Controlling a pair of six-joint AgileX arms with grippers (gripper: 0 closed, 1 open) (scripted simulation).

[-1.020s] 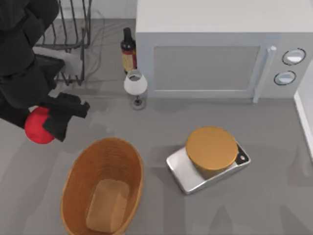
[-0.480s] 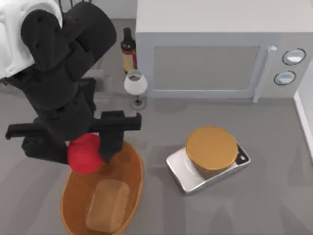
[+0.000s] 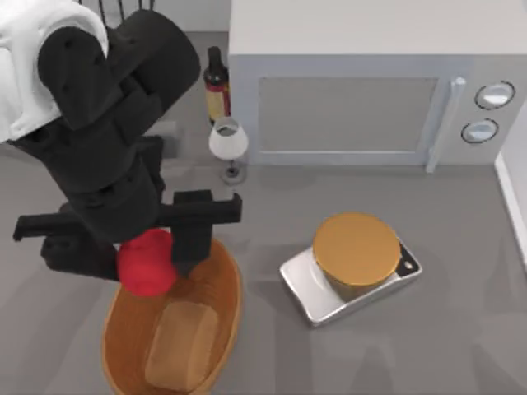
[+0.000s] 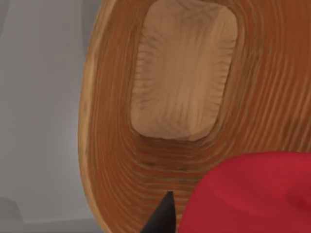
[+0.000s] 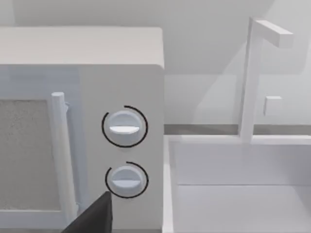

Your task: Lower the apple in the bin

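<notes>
Over the far end of the bin (image 3: 226, 296), the apple (image 3: 146, 262) hangs clamped in the left gripper (image 3: 148, 247), above the woven wall and short of the lighter flat bottom. The left wrist view shows the apple (image 4: 252, 194) above the bin's (image 4: 112, 160) inner slope. A scale (image 3: 317, 296) with an orange disc (image 3: 356, 249) sits apart on the right, before the microwave (image 3: 362, 90).

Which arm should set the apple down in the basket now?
Left. Its gripper already holds the apple over the wicker basket's far rim; the basket floor lies just nearer. The right arm faces the microwave.
</notes>
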